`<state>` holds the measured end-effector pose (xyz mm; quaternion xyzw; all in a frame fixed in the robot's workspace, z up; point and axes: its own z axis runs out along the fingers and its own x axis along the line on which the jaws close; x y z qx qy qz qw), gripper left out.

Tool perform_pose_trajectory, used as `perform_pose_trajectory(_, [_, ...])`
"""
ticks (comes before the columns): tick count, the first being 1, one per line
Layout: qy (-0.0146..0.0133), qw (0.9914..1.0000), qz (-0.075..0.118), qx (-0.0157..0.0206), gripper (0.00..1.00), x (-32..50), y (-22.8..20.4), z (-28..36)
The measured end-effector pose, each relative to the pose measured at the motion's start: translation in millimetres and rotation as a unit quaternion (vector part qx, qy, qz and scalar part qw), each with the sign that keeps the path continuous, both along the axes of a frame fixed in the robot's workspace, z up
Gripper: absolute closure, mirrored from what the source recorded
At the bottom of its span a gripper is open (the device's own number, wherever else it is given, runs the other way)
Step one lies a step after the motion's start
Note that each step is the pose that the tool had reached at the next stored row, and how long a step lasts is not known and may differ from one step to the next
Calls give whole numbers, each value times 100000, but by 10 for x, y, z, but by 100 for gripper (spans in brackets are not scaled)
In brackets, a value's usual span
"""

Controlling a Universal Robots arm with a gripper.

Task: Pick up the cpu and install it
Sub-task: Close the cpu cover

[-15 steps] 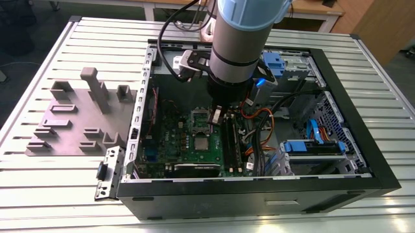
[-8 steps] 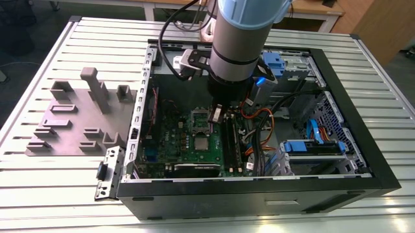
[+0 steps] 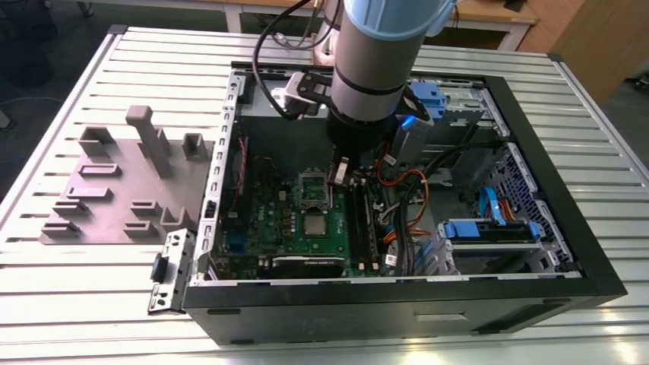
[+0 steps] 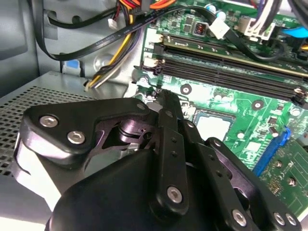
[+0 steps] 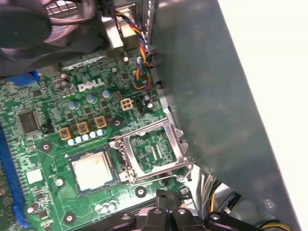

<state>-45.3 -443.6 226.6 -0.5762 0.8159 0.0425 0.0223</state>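
A robot arm reaches down into an open computer case [image 3: 406, 308] lying on a slatted worktop [image 3: 81, 304], its tool [image 5: 165, 196] hanging low over the green motherboard [image 5: 48, 144] with fingers drawn narrow and nothing visible between them. The cpu [image 5: 92, 172], a pale silver square, lies flat in its recess on the board, just beside the hinged socket frame [image 5: 177, 142], which stands swung open. The tool is near both but touches neither. With the chip apparently already in its seat and the frame not yet closed, the work looks to be at the delicate stage. Any contact would best be made straight from above, square to the chip's sides and kept level, since a tilted or sliding touch could shift it on the contacts beneath. Room is tight. The grey case wall [image 5: 216, 96] rises close on one side of the socket, and a bundle of coloured cables [image 5: 139, 72] hangs near the frame's free end. In the second wrist view, the long memory slots [image 4: 231, 72] run along the other side. The clearest path in and out is vertical, through the open top. A grey block fixture [image 3: 112, 198] sits on the worktop well apart, at the exterior view's left.
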Motion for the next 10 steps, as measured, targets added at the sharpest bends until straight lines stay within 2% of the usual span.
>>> perform_pose_trajectory(4, [-2,100000,3,140,89,4,12,-20])
perform_pose_trajectory(10, [-1,99997,-1,774,89,26,14,-50])
